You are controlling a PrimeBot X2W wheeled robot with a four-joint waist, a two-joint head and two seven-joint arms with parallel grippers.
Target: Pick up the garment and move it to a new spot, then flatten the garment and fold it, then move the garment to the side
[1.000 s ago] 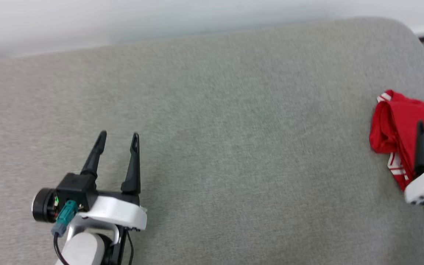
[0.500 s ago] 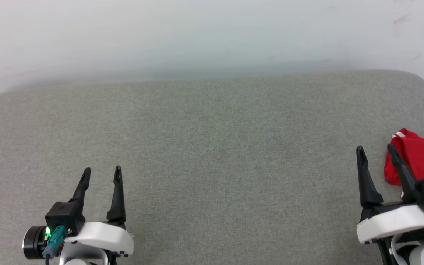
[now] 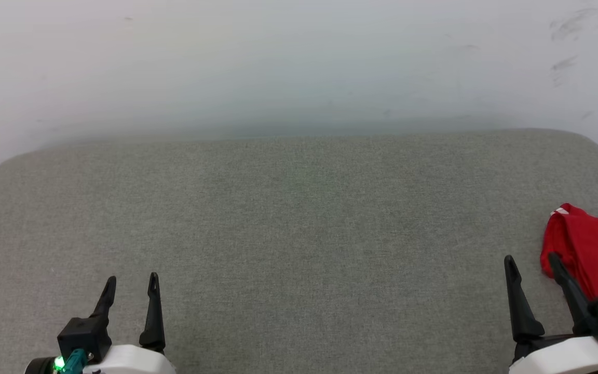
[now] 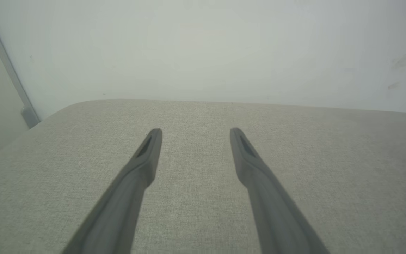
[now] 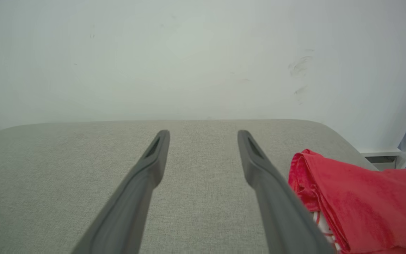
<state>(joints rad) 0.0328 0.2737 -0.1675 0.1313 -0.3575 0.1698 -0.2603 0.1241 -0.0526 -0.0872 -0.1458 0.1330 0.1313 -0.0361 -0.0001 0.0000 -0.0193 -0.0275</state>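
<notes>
Garment (image 3: 589,259) lies as a compact red bundle with layered edges at the right edge of the table (image 3: 299,218), just beside the right gripper (image 3: 531,258), whose fingers are spread and pinch nothing. Over the last second the head camera has lifted towards the wall (image 3: 299,62), so most of the shift is its own, yet the right gripper, then across the cloth, now sits beside it, while the left gripper (image 3: 132,278) hovers spread, well apart, over bare table. That suggests the bundle is released and already set aside, with little left to do
</notes>
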